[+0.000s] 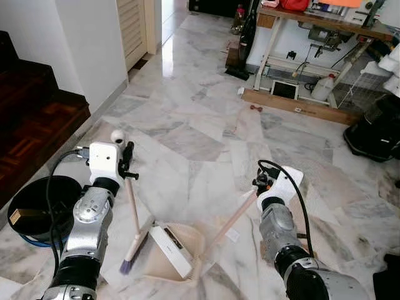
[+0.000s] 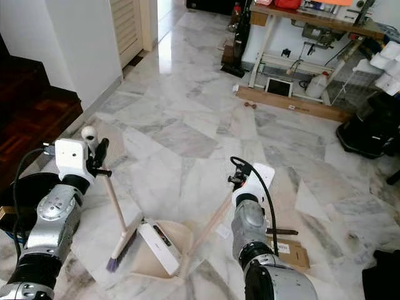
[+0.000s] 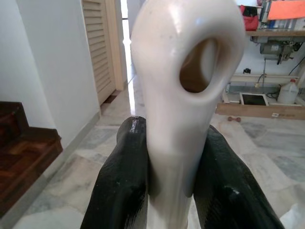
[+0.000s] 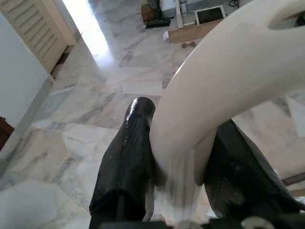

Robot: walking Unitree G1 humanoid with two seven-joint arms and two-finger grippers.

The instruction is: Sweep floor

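The top of the broom [image 1: 132,215] handle sits behind the left claw [image 1: 127,164] in the head views, so its looped end is seen properly only from the left wrist, where a pale cream handle with an oval hanging hole rises between the two black fingers [image 3: 121,186]. The dustpan's upper handle is likewise cut off at the right claw [image 1: 261,185], and the right wrist view shows it blurred close to the lens. Whether any dirt lies in the dustpan [image 1: 178,250] cannot be made out.

The broom has a thin pinkish-beige stick that slants down to a low head with purple bristles, which rest on the marble floor [image 1: 187,125] just in front of the robot. The dustpan is beige with a long slanted handle of the same colour and a white box lying in it; it stands on the floor touching or just beside the broom head, between the two arms.

The left claw is clenched around the broom handle near its top, fingers pressed on either side. The right claw is clenched around the dustpan handle near its upper end in the same way.

Farther off stand a table [image 1: 312,22] with clutter beneath it and a wooden plank [image 1: 294,106] on the floor, and a dark wooden step [image 1: 31,119] lies to the left.
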